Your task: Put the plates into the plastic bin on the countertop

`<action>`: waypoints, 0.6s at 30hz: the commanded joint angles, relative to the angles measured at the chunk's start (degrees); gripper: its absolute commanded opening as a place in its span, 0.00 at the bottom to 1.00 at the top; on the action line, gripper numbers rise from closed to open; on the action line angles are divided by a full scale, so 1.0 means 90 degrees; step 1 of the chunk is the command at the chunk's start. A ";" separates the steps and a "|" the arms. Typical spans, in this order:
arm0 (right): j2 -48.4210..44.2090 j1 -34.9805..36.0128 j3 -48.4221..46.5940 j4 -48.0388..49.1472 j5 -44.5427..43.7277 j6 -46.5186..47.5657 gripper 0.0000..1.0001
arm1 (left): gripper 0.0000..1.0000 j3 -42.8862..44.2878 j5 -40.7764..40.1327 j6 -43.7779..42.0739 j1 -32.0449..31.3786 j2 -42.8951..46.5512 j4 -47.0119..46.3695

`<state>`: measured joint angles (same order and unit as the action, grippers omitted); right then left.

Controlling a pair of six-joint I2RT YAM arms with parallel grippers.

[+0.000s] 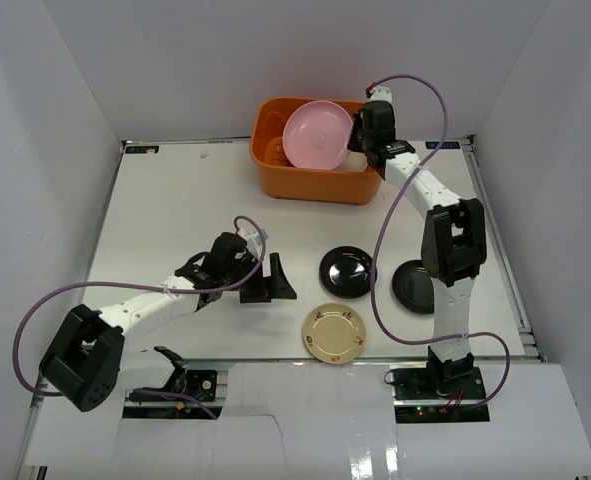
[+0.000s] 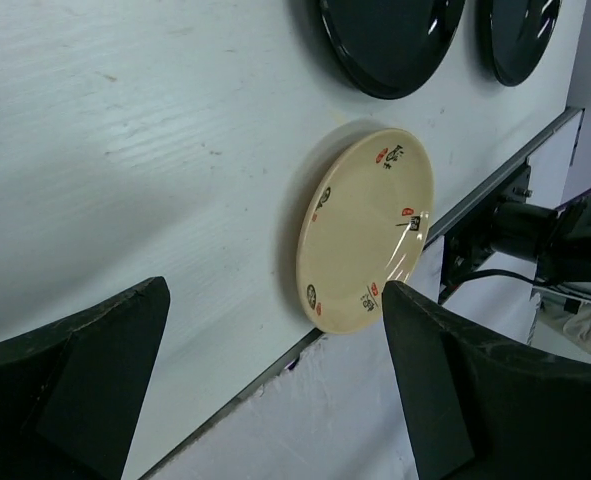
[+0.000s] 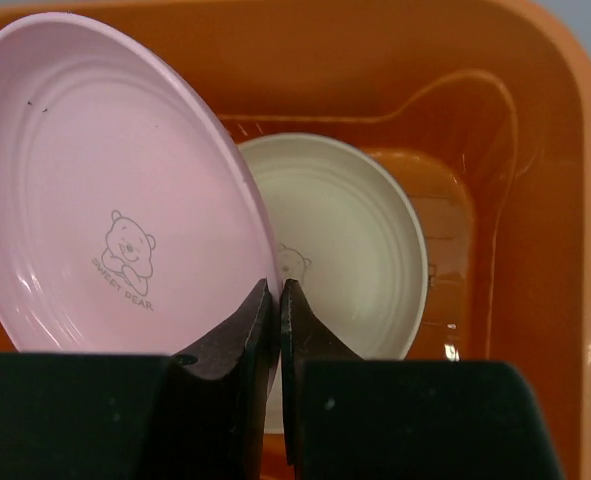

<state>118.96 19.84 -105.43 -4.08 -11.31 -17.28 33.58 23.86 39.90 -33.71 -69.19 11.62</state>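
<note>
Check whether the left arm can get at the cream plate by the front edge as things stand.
Probably yes. The left pincer stands open, the cream plate lies flat on the countertop just beside it, and nothing lies between them. The black plates sit farther back.

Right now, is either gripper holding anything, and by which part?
The right gripper pinches the pink plate by its rim, over the orange bin. The left gripper is open and holds nothing.
</note>
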 commanded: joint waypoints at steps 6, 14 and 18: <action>0.0250 -0.0026 -0.0493 -0.0269 -0.0307 0.0152 0.37 | 0.98 0.0604 0.0026 -0.0195 -0.1018 -0.1168 -0.0598; -0.1291 -0.0036 0.0555 -0.0466 0.0726 0.0192 0.70 | 0.87 0.0800 0.0278 -0.0575 -0.1439 -0.1969 -0.0597; -0.3376 -0.0036 0.3420 0.0538 0.1636 -0.0306 0.53 | 0.76 0.0858 0.0611 -0.0673 -0.1547 -0.2243 -0.0588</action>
<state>101.16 19.84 -87.88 -6.02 -4.03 -17.15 40.05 26.59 35.90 -46.65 -88.12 6.48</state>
